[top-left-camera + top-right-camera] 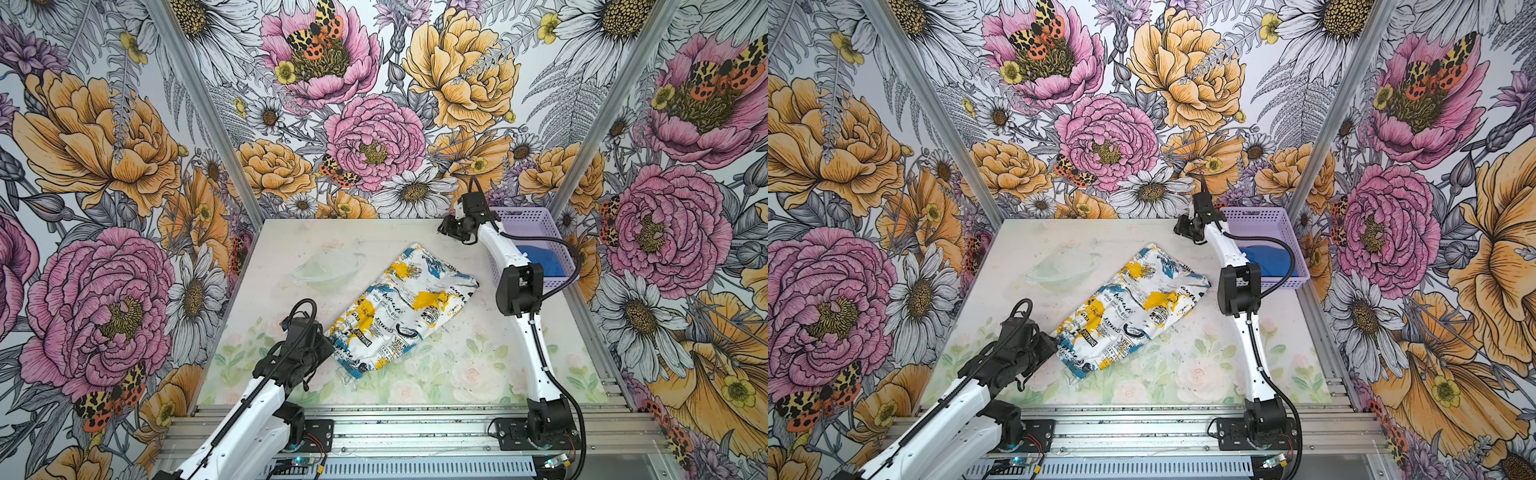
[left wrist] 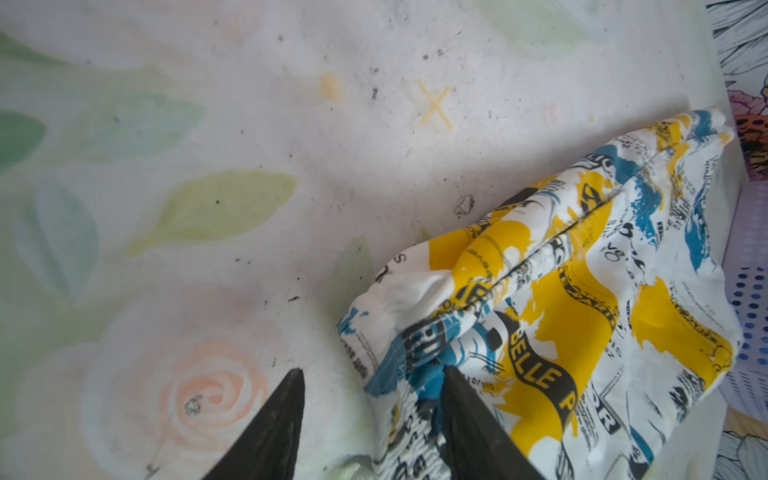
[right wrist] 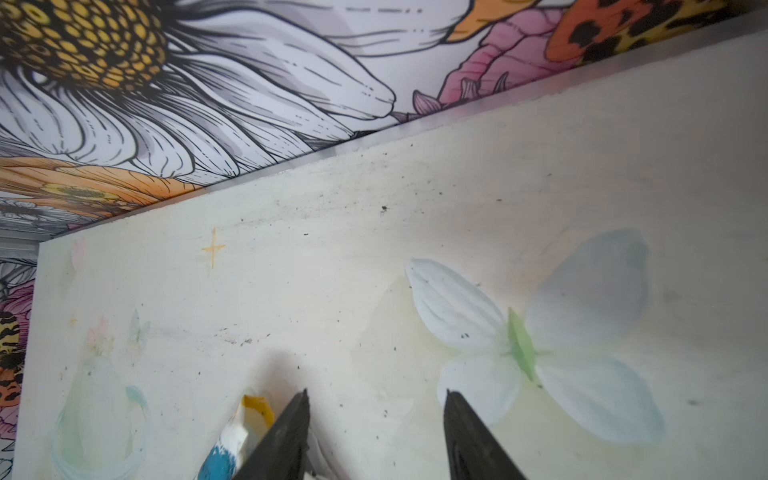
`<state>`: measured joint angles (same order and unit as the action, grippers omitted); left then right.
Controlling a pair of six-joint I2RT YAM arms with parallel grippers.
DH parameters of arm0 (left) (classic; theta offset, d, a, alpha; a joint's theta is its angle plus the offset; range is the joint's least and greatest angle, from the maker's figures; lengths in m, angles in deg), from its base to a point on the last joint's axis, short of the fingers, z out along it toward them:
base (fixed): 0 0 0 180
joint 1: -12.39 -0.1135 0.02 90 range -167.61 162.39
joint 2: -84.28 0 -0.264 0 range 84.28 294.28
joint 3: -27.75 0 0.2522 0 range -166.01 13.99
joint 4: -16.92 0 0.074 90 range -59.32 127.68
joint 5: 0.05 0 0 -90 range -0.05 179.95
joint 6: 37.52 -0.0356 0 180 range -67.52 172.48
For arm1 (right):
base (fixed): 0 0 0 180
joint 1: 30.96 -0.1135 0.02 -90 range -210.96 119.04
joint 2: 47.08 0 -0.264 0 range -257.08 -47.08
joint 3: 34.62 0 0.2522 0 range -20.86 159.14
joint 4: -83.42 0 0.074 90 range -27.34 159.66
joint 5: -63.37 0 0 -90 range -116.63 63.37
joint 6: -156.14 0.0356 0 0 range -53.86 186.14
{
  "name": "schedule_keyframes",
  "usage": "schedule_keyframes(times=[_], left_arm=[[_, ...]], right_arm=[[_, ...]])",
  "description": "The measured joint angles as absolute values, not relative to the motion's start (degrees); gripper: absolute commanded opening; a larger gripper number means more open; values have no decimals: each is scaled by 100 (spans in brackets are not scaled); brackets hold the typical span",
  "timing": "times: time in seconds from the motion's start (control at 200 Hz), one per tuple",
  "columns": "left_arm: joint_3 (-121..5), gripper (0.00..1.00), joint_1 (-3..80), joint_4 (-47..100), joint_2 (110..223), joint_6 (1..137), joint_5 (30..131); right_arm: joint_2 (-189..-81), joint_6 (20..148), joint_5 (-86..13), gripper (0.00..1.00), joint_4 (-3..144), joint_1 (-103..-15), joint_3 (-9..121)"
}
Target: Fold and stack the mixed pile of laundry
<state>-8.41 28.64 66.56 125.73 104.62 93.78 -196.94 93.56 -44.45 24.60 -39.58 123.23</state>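
Diagonally laid, printed garment [image 1: 405,307], long axis near-left to far-right, left pincer [image 2: 372,370] parted, right pincer [image 3: 377,391] parted.

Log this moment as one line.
printed garment: flat on table | left claw: open, at its near end | right claw: open, empty, beyond its far end | blue T-shirt: in lavender basket

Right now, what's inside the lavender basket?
A bunched royal blue T-shirt lies in the lavender basket. The right arm covers part of the basket, so that part of its floor, and anything under the shirt, is hidden.
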Motion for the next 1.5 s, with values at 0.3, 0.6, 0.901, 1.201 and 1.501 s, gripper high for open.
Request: schedule_keyframes(times=[0.3,0.6,0.901,1.201,1.501], left_arm=[[-1704,64,3046,7049,12346,10392,9704],[-1938,63,4320,6752,13380,10550,9758],[-1912,61,4069,5876,14615,10572,9575],[-1750,60,3631,5456,15255,10307,9555],[-2119,54,3384,5264,16291,9750,9503]], right_arm=[[-17412,8820,-4642,55,2360,-4210,9823],[-16651,8300,-4572,54,2071,-4328,7939],[-16708,8121,-4036,52,1975,-4328,7528],[-16916,8101,-3431,52,1977,-4328,7375],[-16949,8117,-3110,51,1993,-4328,7141]])
